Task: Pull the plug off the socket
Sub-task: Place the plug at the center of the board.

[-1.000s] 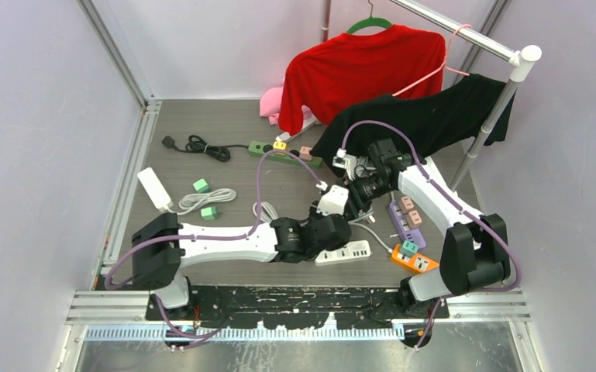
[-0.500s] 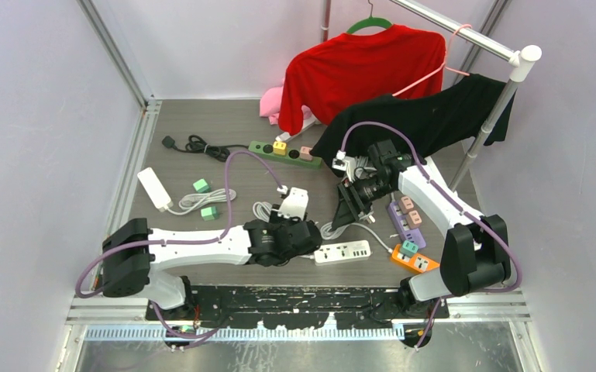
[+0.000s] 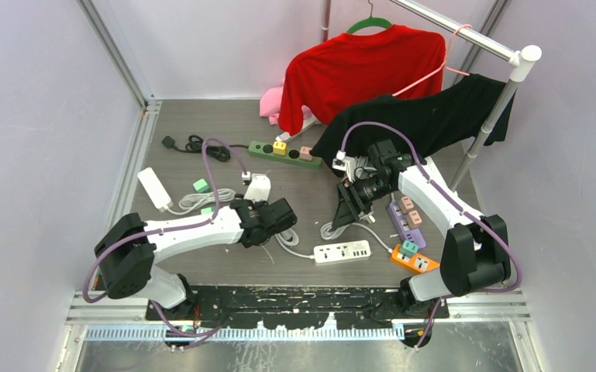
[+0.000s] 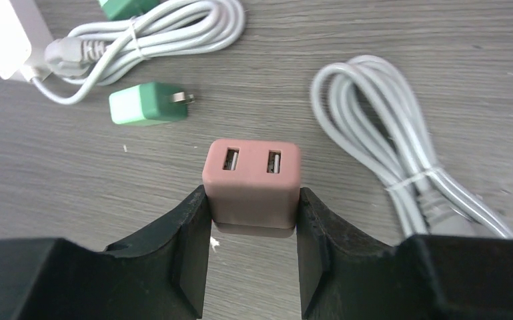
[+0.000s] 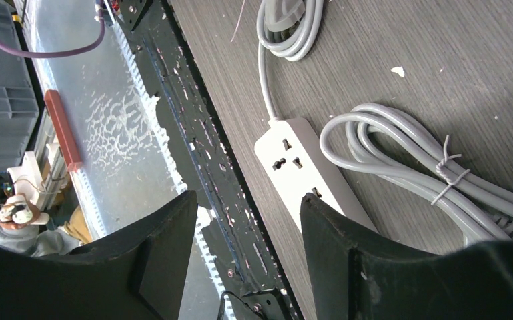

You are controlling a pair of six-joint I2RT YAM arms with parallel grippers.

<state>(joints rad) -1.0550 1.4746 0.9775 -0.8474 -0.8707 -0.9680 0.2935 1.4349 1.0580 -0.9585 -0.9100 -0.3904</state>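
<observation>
Beyond the left gripper (image 4: 252, 197), bare tabletop (image 4: 260, 100) lies between a green plug (image 4: 148, 107) (left) and a coiled white cable (image 4: 407, 177).

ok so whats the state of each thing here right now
left end effector, shut on the pink usb plug
pink usb plug, clamped, out of any socket
right end effector, open, empty
white power strip, visible sockets bare
green plug, lying loose, unplugged
green power strip, occupied
orange power strip, occupied

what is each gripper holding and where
Left gripper clamps the pink plug by its two side faces. Right gripper is open, holding nothing.
</observation>
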